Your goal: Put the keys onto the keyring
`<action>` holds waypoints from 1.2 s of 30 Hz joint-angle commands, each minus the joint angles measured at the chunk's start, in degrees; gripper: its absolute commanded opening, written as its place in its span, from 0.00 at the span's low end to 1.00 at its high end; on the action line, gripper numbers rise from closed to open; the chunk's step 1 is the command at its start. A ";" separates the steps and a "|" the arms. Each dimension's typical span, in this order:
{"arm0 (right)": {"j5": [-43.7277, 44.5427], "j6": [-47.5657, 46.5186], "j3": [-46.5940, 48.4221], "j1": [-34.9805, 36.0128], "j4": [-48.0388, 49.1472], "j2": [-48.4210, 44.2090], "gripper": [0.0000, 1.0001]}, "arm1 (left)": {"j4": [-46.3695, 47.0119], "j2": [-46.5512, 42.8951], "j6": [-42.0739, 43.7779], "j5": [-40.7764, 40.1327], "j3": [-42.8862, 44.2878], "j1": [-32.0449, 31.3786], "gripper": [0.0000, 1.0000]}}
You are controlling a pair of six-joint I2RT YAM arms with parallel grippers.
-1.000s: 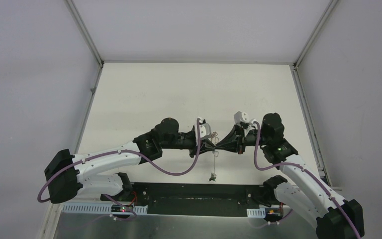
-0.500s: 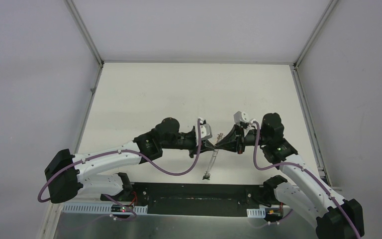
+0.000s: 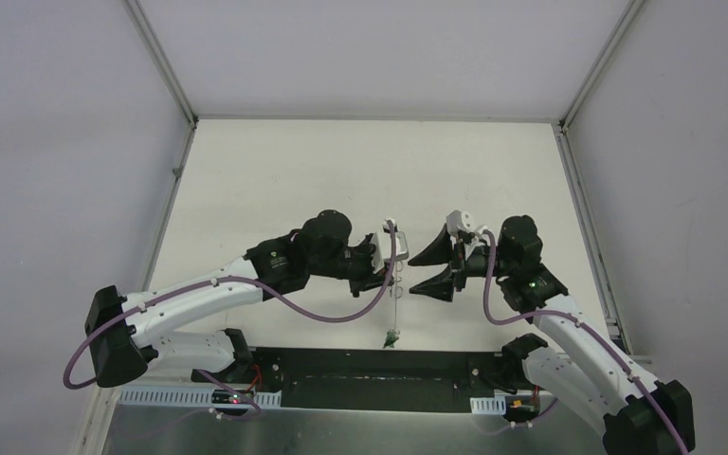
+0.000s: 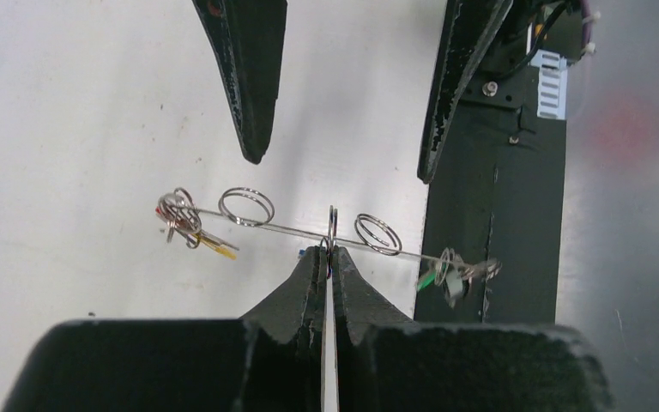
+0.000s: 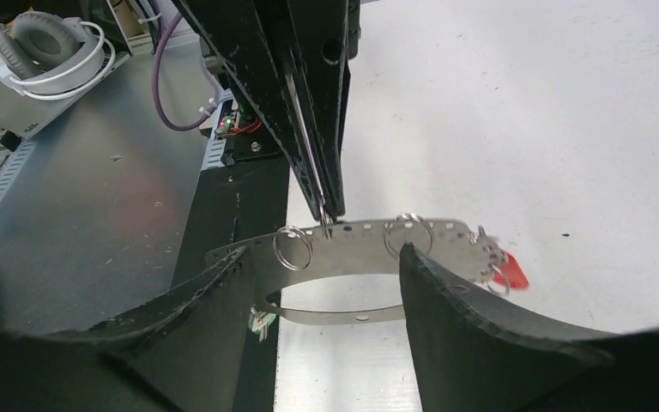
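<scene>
My left gripper (image 4: 330, 251) is shut on the rim of the keyring (image 5: 356, 251), a thin grey hoop that hangs from it above the table. In the top view the keyring (image 3: 395, 313) dangles straight down from the left gripper (image 3: 391, 282). Silver split rings (image 4: 248, 206) sit along its rim. A key with a green tag (image 4: 432, 276) hangs at one end, and keys with a red tag (image 5: 512, 275) at the other. My right gripper (image 3: 419, 272) stands open facing the hoop, its fingertips just short of it and not touching.
A black base plate (image 3: 341, 365) and a metal bench edge lie along the near side, under the hanging green-tagged key. White headphones (image 5: 47, 47) rest on the bench. Frame rails (image 3: 166, 213) border the white table.
My right gripper has opened and let go of the keyring. The left gripper has closed on it and drawn back left, and the hoop now hangs from the left gripper alone.
</scene>
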 commanded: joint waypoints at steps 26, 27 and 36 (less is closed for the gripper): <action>23.60 10.00 -0.70 19.48 30.10 8.90 0.46 | -68.07 15.60 -10.63 -14.20 46.77 -0.56 0.00; 23.95 10.28 -0.86 19.86 30.60 9.02 0.45 | -69.14 16.66 -11.22 -14.43 47.68 -0.61 0.00; 30.17 15.02 -2.56 24.42 38.65 13.07 0.38 | -69.75 19.70 -14.06 -16.02 50.75 -0.62 0.00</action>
